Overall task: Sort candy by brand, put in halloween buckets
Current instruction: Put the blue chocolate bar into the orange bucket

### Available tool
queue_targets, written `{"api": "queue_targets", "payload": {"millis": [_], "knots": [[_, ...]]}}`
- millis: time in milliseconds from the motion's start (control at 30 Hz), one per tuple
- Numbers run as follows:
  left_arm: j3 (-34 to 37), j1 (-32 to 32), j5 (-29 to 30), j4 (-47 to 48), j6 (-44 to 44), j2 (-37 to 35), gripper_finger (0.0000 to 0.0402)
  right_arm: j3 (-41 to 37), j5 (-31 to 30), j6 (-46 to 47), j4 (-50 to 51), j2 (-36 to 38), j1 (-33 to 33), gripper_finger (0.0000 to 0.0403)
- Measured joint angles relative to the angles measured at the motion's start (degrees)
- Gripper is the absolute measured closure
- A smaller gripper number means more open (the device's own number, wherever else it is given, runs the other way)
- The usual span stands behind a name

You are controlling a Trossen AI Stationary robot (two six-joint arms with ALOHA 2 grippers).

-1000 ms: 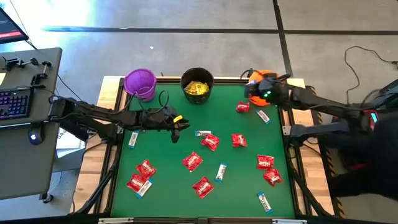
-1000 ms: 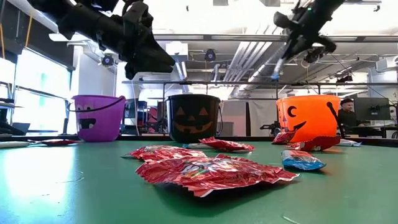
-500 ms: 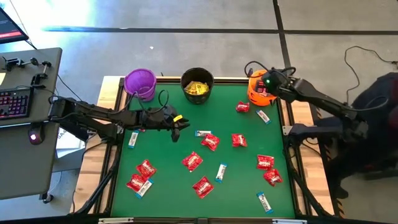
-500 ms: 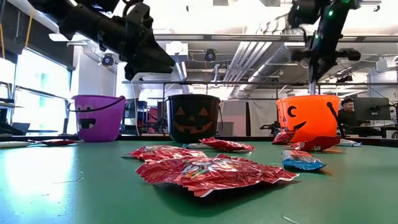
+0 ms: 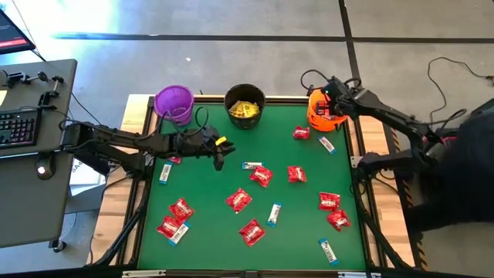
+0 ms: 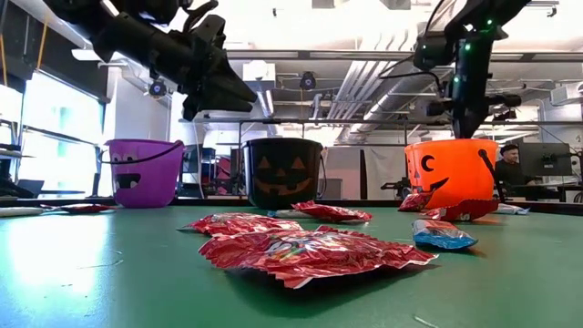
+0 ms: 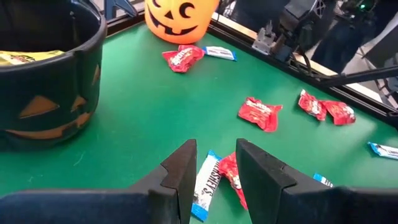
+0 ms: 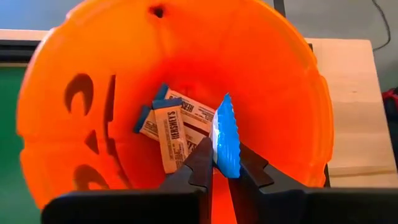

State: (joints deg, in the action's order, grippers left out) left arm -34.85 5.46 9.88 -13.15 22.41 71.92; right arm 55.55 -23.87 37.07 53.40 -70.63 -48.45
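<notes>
Nearest the table's front edge: a white-and-blue bar (image 5: 329,251) lies alone at the front right corner. A red packet (image 5: 252,232) sits mid-front, and two more red packets with a bar against them (image 5: 173,227) sit front left.

Mid-table: scattered red packets (image 5: 296,174) and slim bars (image 5: 274,213) on the green mat (image 5: 208,232). One bar (image 5: 164,174) lies near the left edge.

My left gripper (image 5: 219,154) hangs above the mat's left-centre, well clear of the surface. Its fingers (image 7: 184,171) are spread a little with nothing between them. Seen past them, a white-and-blue bar (image 7: 207,183) lies on the mat beside a red packet (image 7: 232,179).

Farther back: one red packet (image 5: 301,133) and one bar (image 5: 326,144) lie just beside the orange bucket (image 5: 318,110).

Back row, left to right: purple bucket (image 5: 174,102), black bucket (image 5: 245,103) with yellow packets (image 5: 245,110) inside, orange bucket at the right corner.

My right gripper (image 8: 220,167) is over the orange bucket's mouth, pointing down into it. Its fingers (image 8: 202,163) are pressed onto a white-and-blue bar (image 8: 224,138), held on edge. At least two more bars (image 8: 171,130) lie at the bucket's bottom (image 8: 267,93).

Beyond the table, in the low view: a person (image 6: 508,164) at a desk, far right.
</notes>
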Motion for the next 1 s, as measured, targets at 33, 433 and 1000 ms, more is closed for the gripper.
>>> {"api": "queue_targets", "payload": {"millis": [33, 433, 1000], "knots": [[0.00, 0.26, -0.45, 0.01, -0.02, 0.00, 0.0296, 0.00, 0.21, -0.06, 0.02, -0.17, -0.36, 0.0379], [0.02, 1.32, -1.87, 0.05, -0.02, 0.00, 0.0296, 0.00, 1.40, -3.36, 0.33, 0.41, -0.22, 0.0236], [0.04, 1.32, -2.35, 0.13, 1.06, 0.00, 0.0296, 8.26, 3.34, -9.01, 5.23, 14.23, 13.81, 0.0213]]}}
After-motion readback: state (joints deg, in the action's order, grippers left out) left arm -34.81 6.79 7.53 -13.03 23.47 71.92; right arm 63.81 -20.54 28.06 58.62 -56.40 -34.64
